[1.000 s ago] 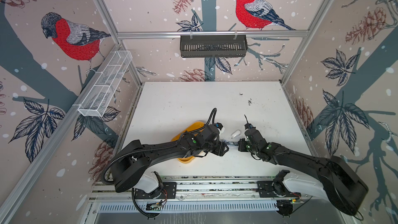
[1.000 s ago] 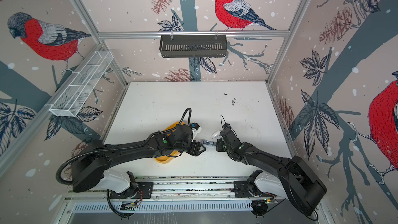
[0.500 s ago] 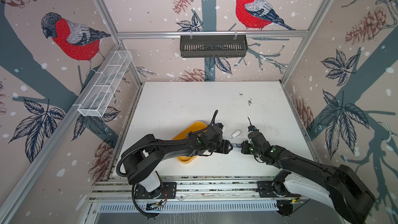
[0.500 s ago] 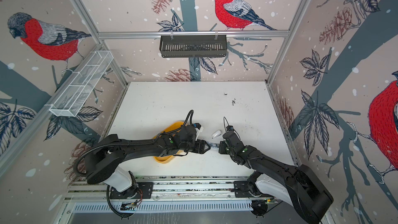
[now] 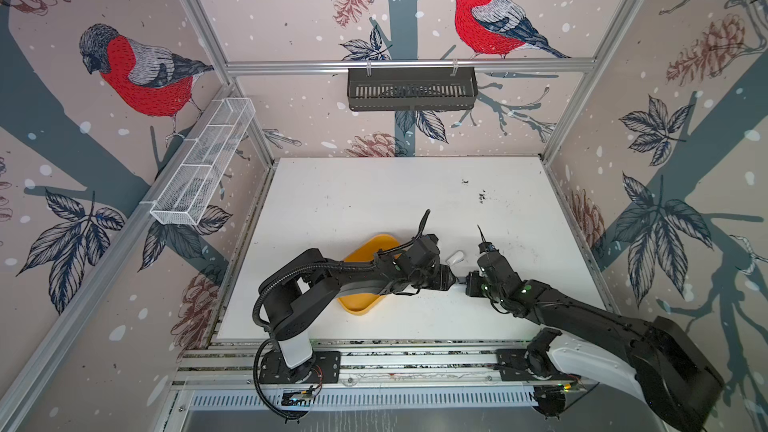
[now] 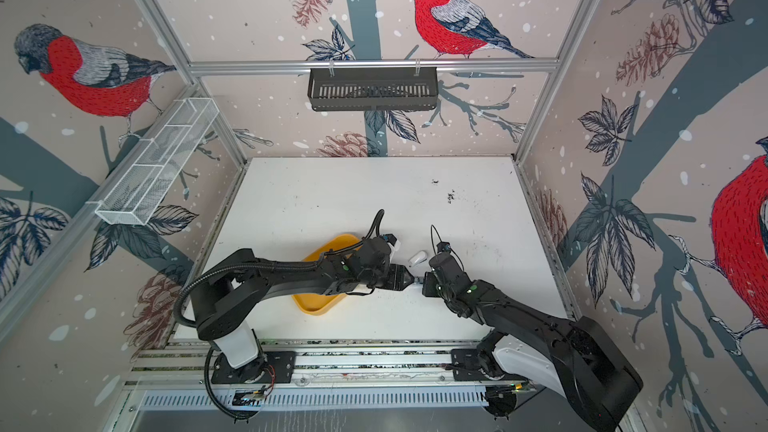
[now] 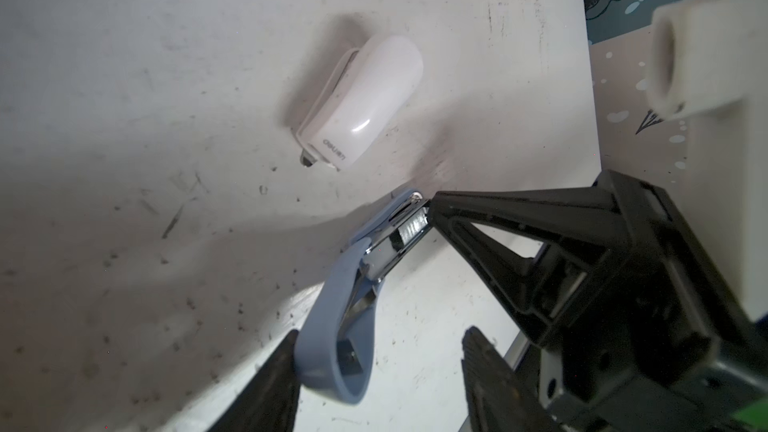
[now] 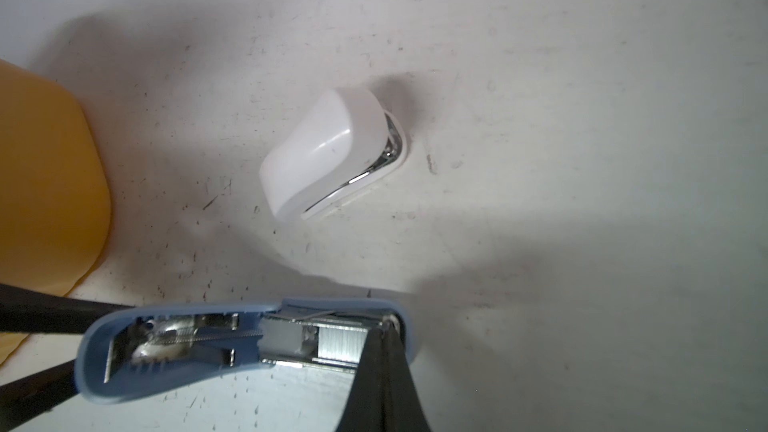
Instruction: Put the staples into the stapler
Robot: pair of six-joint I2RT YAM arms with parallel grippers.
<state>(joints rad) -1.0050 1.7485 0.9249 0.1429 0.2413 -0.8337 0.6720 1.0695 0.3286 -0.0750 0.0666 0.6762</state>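
My right gripper (image 8: 384,328) is pinched shut, tips in the blue stapler's (image 8: 174,351) tray on the staples (image 8: 340,347), low in frame. My left gripper (image 7: 378,367) straddles its rear, grip unclear. Seating step, I judge; next, release and close it.

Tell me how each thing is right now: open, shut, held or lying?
blue stapler, open, magazine showing.
staples, strip sitting in its magazine.
white stapler, closed, lying untouched.
yellow tray, inside hidden by arm.
left gripper, apart around blue stapler.
right gripper, shut, tip at staples.
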